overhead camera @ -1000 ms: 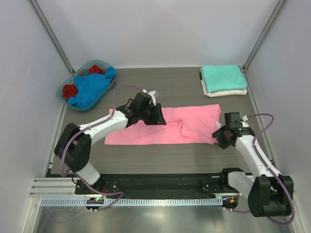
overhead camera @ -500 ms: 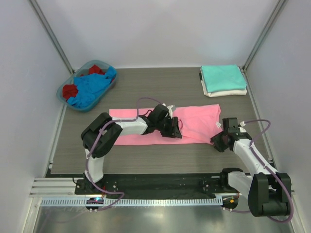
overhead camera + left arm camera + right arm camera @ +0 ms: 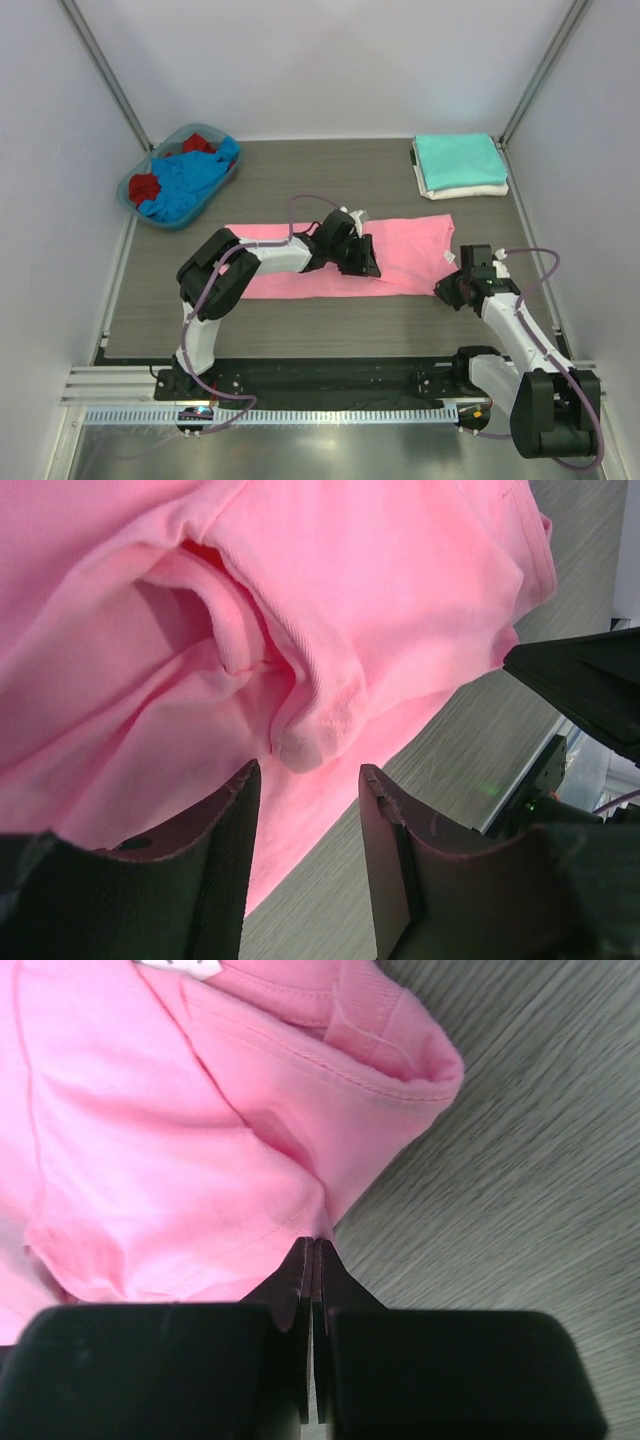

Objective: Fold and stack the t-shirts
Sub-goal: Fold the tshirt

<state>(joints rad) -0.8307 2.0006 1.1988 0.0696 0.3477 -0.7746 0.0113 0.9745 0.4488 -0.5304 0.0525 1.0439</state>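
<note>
The bright pink t-shirt [image 3: 410, 250] lies spread flat across the middle of the table. My left gripper [image 3: 368, 266] is open over a raised fold near the shirt's front edge; in the left wrist view [image 3: 308, 780] its jaws stand apart with a rumpled pink fold [image 3: 310, 742] just ahead of them. My right gripper [image 3: 445, 290] is at the shirt's near right corner. In the right wrist view [image 3: 315, 1250] it is shut, pinching the pink hem [image 3: 150, 1140]. A folded teal shirt [image 3: 458, 158] rests on a folded white shirt [image 3: 465, 190] at the back right.
A blue-rimmed basket [image 3: 133, 183] at the back left holds a blue shirt [image 3: 185, 180] and a red shirt [image 3: 145, 186]. Pale walls close in the table on three sides. Bare grey wood shows in front of the pink shirt [image 3: 330, 320].
My left arm has swept right along the pink shirt, from its left part to its middle. My right gripper has closed at the shirt's right corner.
</note>
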